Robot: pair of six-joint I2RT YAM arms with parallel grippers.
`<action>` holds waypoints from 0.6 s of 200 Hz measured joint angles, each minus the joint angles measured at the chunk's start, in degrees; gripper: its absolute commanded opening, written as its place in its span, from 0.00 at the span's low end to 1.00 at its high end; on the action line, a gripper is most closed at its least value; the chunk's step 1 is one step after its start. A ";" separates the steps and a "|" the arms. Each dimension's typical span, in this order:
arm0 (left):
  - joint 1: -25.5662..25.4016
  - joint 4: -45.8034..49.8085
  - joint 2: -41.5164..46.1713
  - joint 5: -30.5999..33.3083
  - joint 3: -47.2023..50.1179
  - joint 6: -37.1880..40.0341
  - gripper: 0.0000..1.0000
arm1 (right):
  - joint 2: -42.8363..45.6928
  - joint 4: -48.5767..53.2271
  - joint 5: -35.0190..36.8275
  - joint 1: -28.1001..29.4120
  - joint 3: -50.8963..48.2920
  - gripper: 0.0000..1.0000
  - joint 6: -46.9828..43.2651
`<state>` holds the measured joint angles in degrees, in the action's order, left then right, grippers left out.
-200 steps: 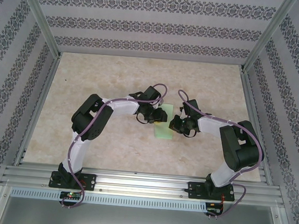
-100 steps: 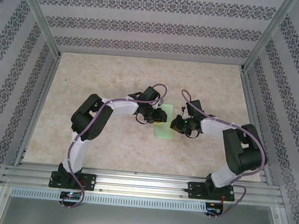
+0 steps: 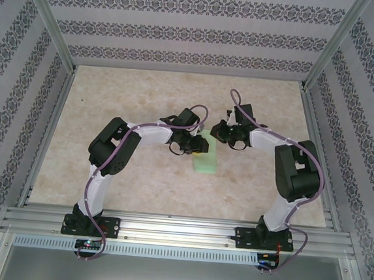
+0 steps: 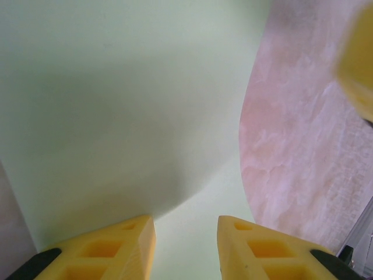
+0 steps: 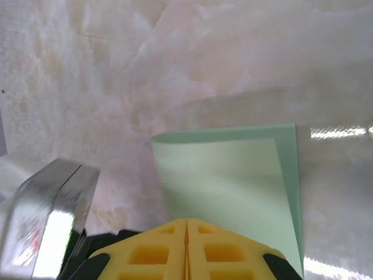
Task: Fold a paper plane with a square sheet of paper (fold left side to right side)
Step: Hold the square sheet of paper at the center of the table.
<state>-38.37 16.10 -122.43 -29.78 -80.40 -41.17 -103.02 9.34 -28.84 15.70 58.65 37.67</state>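
The pale stone table (image 3: 125, 95) holds everything. The left arm (image 3: 117, 148) and the right arm (image 3: 294, 170) both bend in toward the middle, where the square sheet of paper (image 3: 206, 163) lies on the table.

It does not look square. It looks like a thin green strip, so I think the left side is already laid over the right side. In the right wrist view it shows two layers, and a thin rim of the lower one peeks out along the far edge and one side, so the edges do not quite match.

The strip's long way runs from the near side of the table toward the far side. No pointy nose is made yet, so it points no special way.

The left claw (image 3: 197, 147) sits over the far left part of the strip. Its yellow fingers (image 4: 125, 248) stand a little apart with the paper under them, holding nothing. The right claw (image 3: 219, 131) is at the strip's far end, squeezed tight shut, with nothing seen in its grip.

I think the fold is made but soft. The next move needs a firm rub along the folded edge, and the paper must not slide.
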 measured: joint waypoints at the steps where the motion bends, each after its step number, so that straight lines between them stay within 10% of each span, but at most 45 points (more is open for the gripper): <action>1: 0.00 0.00 0.00 0.00 0.00 0.00 0.36 | -0.17 0.00 0.00 0.00 0.07 0.09 0.04; 120: -0.46 -3.89 1.62 -0.17 3.34 2.43 0.37 | -8.90 1.14 0.46 0.04 3.19 0.09 1.22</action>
<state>-38.83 12.21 -120.81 -29.95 -77.06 -38.74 -111.92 10.48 -28.38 15.75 61.84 38.89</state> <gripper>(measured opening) 0.366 0.090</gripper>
